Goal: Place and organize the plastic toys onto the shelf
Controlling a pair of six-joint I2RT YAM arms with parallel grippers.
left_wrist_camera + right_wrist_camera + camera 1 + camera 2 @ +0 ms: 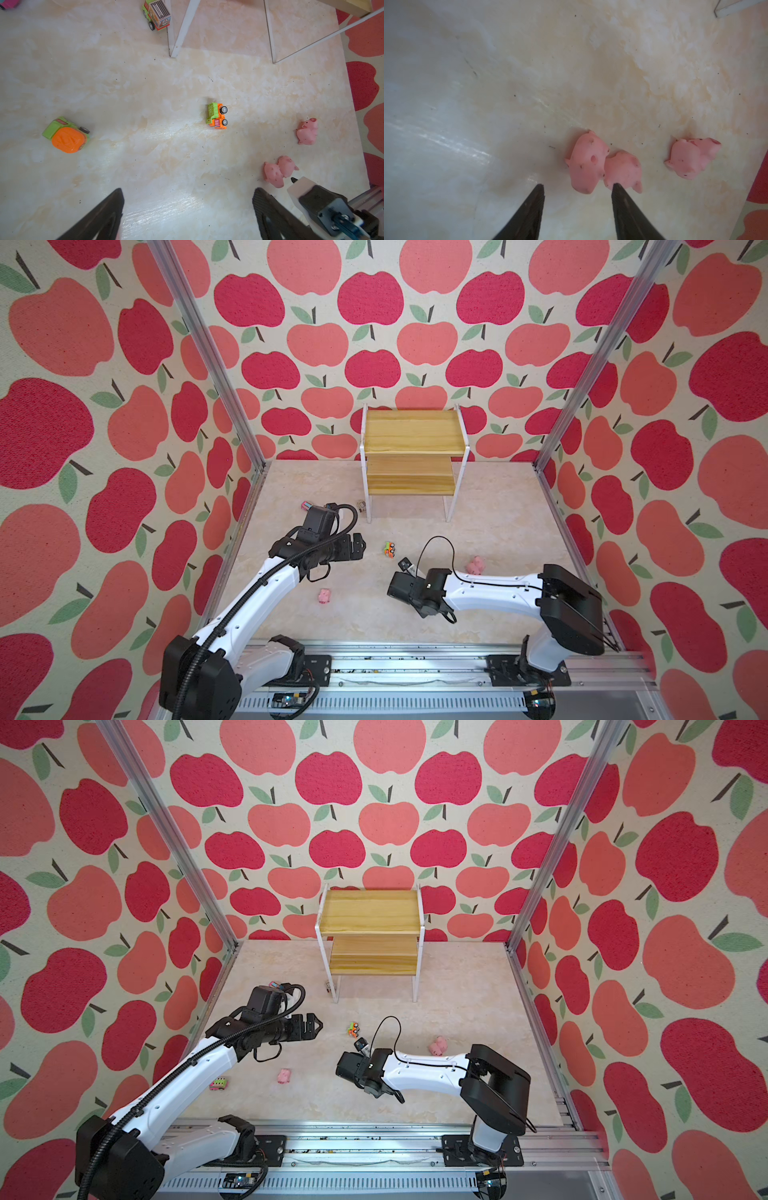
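Note:
The shelf [415, 433] stands against the back wall with both wood boards bare. Two pink pigs [584, 166] [623, 168] lie touching on the floor just past my right gripper [578, 185]. It is open, nothing sits between its fingers, and one fingertip [617, 188] overlaps the second pig's edge. In both top views its fingers are hidden under the wrist [401, 591]. My left gripper [188, 189] [359, 545] hangs wide open and empty over bare floor. An orange-green truck [389, 549] [217, 116] lies between the arms. Another pig [325, 596] lies nearer the front.
More pink pig [691, 158] [476, 566] lies further right. A truck [360, 506] sits by the shelf's left leg [368, 506], a pink truck [307, 504] behind the left arm, a green-orange truck [66, 135] near it, and a pink-green truck [218, 1084] front left.

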